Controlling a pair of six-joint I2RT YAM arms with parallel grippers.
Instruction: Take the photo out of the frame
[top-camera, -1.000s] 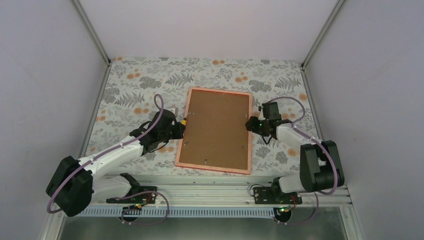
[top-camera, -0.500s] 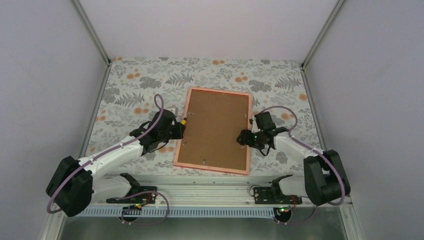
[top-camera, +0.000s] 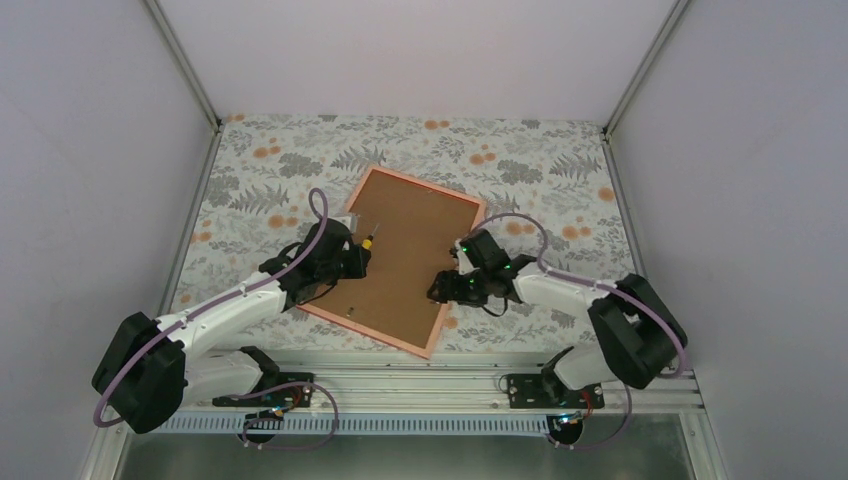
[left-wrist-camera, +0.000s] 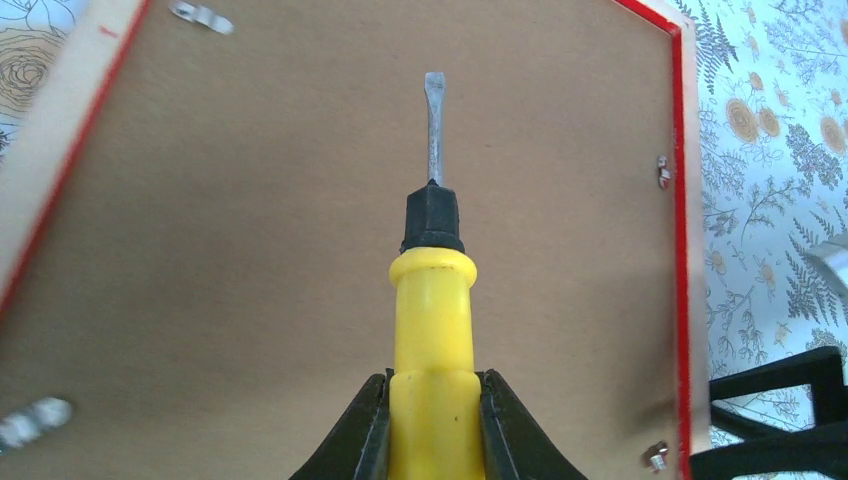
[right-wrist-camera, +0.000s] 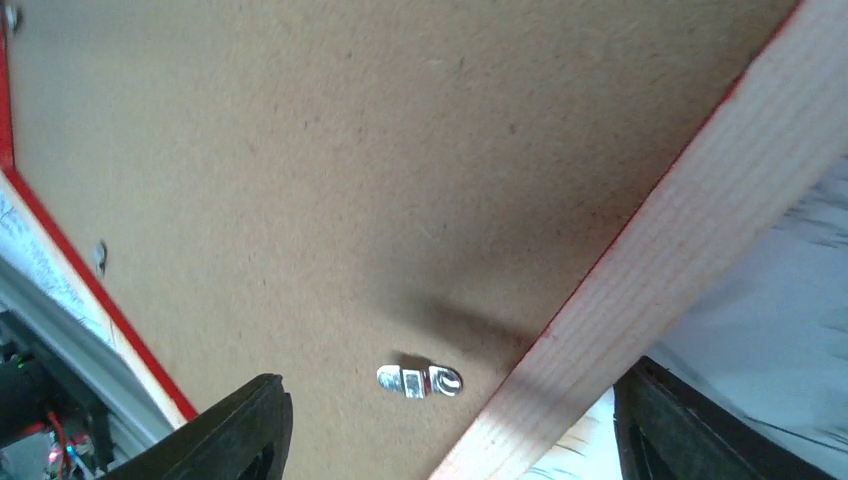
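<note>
1. Starting nearest the arm bases, the frame lies face down and askew on the desk, with one corner pointing at the near edge. Nothing pins it, so I judge that a sideways push from either arm could slide it towards that edge.
2. The left end effector is clamped tight on the yellow handle of a screwdriver, whose blade reaches out over the brown backing. The tip sits over bare board, apart from every clip in that view. A thrust from here would likely gouge or skid rather than turn a clip.
3. The right end effector is spread wide and holds nothing. One finger hangs over the backing and the other over the desk beyond the wooden rail, with a small metal clip between them. Closing here might pinch the rail and tilt the frame. I cannot tell whether either finger touches it.
4. The photo is not visible. I judge it lies under the backing, and so beneath both end effectors with the board in between.
5. Farther off, the frame's far corner lies beyond both end effectors. The clips in view rest over the board, so the backing probably cannot lift out yet.
</note>
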